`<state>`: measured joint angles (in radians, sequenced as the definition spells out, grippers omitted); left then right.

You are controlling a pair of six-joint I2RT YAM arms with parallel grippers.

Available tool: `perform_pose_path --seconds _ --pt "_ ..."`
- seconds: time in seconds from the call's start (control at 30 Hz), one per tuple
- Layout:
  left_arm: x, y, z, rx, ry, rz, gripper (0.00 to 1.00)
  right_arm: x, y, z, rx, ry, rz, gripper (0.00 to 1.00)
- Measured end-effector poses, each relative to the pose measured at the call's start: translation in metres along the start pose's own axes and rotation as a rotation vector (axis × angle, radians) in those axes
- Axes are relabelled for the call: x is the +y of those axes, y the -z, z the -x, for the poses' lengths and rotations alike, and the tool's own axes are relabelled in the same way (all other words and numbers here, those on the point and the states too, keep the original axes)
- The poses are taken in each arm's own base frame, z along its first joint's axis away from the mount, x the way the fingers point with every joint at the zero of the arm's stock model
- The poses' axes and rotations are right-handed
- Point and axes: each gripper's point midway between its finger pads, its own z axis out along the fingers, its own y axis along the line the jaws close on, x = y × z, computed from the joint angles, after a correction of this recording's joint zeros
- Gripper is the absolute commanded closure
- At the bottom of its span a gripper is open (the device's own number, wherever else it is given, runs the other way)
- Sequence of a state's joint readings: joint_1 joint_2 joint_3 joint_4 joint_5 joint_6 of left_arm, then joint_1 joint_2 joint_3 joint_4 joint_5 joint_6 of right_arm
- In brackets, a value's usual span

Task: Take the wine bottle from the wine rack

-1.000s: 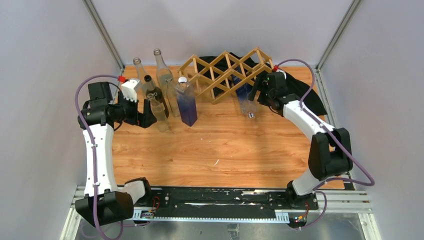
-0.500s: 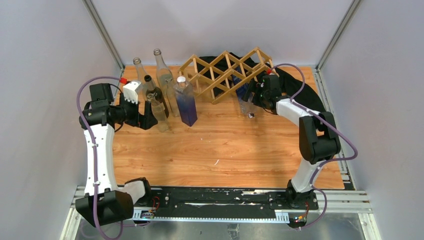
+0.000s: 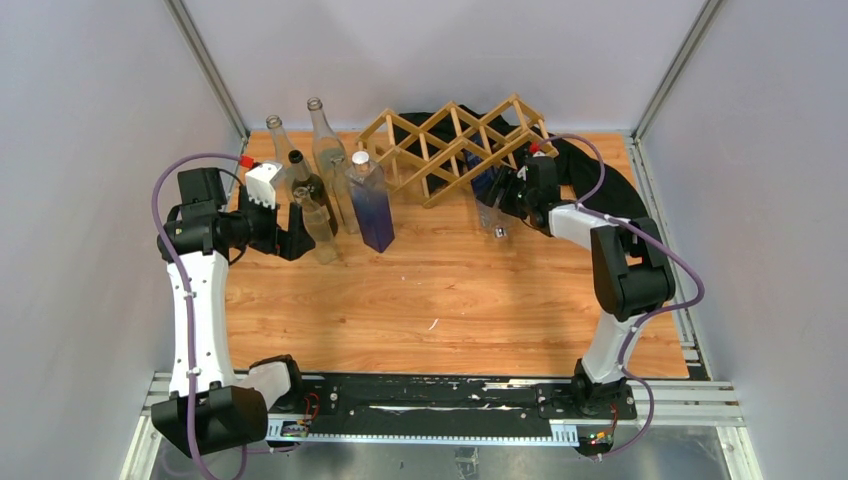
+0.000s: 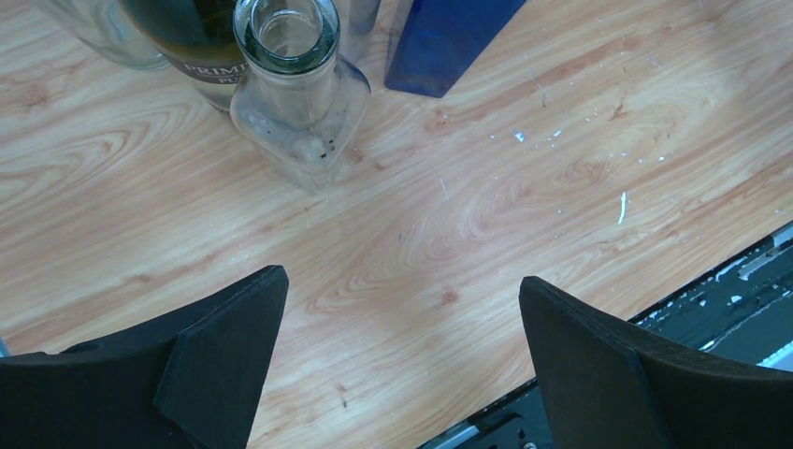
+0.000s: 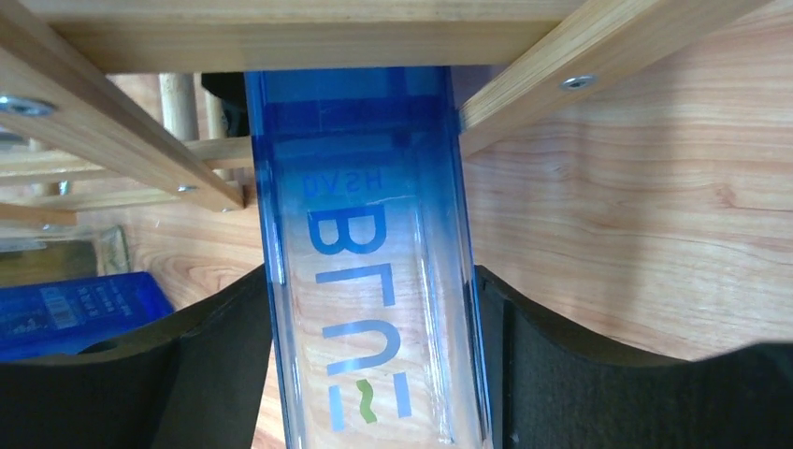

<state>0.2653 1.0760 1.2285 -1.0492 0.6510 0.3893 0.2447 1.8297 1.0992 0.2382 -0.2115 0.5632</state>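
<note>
The wine rack point(image 3: 450, 150), a light-wood lattice, stands at the back of the table. A clear, blue-tinted wine bottle point(image 3: 490, 205) lies in a lower right cell, its neck pointing toward the front. In the right wrist view the bottle point(image 5: 369, 234) runs under the rack slats point(image 5: 122, 140) and carries blue lettering. My right gripper point(image 5: 374, 318) has a finger pressed on each side of the bottle, just in front of the rack; it also shows in the top view point(image 3: 508, 190). My left gripper point(image 4: 402, 309) is open and empty above the table, by the standing bottles at the left point(image 3: 290, 235).
Several bottles stand at the back left: a blue square one point(image 3: 373, 205), a dark one point(image 3: 305, 180), tall clear ones point(image 3: 322, 140) and a small clear one point(image 4: 295, 89) just ahead of my left gripper. A black cloth point(image 3: 600, 180) lies behind the rack.
My right arm has folded in and the gripper has moved left, up to the bottle at the rack. The left arm has not moved.
</note>
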Motion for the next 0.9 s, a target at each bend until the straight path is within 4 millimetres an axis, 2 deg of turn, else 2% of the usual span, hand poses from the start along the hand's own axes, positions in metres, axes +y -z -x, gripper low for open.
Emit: perform_pose_path --seconds 0.13,0.27,0.33,0.63,0.9 --pt "-0.001 0.001 0.001 -0.005 -0.004 0.002 0.0 0.004 0.005 -0.006 -0.002 -0.005 0.046 0.58" --pt "-0.003 0.005 0.002 -0.018 -0.014 0.006 0.0 0.004 0.019 -0.016 -0.006 -0.011 0.077 0.91" --pt "-0.005 0.006 0.003 -0.025 -0.018 0.006 0.0 0.003 0.028 -0.024 0.001 -0.016 0.088 1.0" --pt "-0.009 0.01 0.005 -0.042 -0.031 0.004 0.0 0.002 0.071 -0.047 0.006 -0.055 0.123 1.0" --pt "-0.019 0.017 0.017 -0.089 -0.104 -0.027 0.0 0.001 0.134 -0.088 -0.004 -0.13 0.159 1.0"
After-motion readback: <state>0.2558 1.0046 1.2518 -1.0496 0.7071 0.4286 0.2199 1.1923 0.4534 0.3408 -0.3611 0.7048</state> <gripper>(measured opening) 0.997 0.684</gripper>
